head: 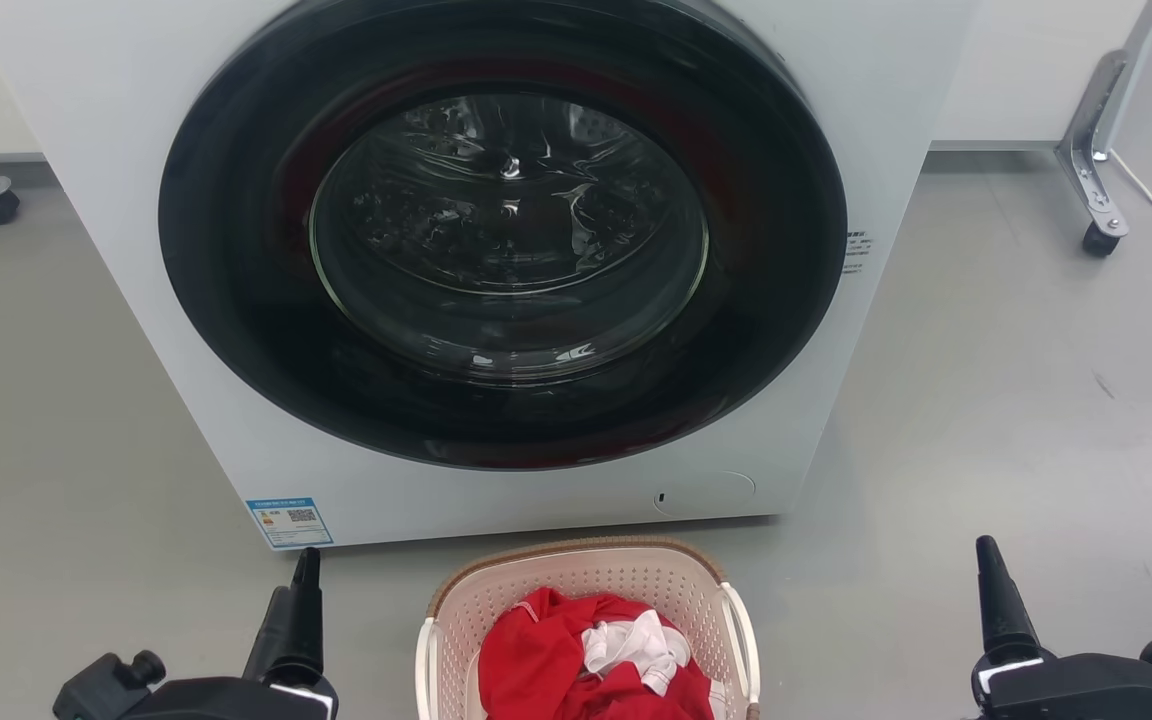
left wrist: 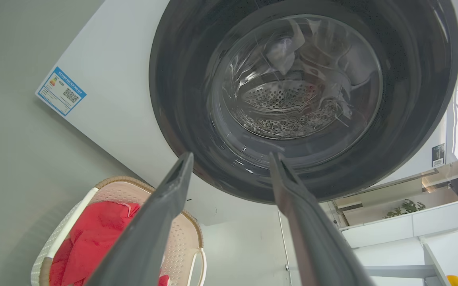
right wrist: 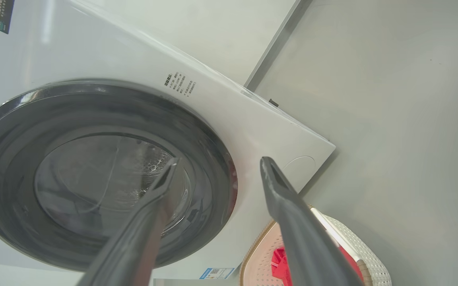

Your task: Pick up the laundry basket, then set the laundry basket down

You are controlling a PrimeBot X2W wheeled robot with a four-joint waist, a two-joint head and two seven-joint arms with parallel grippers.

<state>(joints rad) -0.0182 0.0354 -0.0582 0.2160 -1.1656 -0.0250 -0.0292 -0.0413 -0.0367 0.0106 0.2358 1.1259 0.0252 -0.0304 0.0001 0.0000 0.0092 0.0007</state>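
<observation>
I am hovering my left gripper and right gripper, both spread wide and empty, either side of the laundry basket sitting before the washing machine, judging it light, stiff plastic, best gripped by its white side handles.

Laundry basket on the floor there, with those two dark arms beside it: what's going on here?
A two-armed robot faces a washing machine whose round door looks shut. The laundry basket, holding red clothes and something white, sits on the floor right in front of the machine. The left pincer and right pincer are both open, one on each side of the basket, touching nothing. The basket has not been lifted yet.
</observation>
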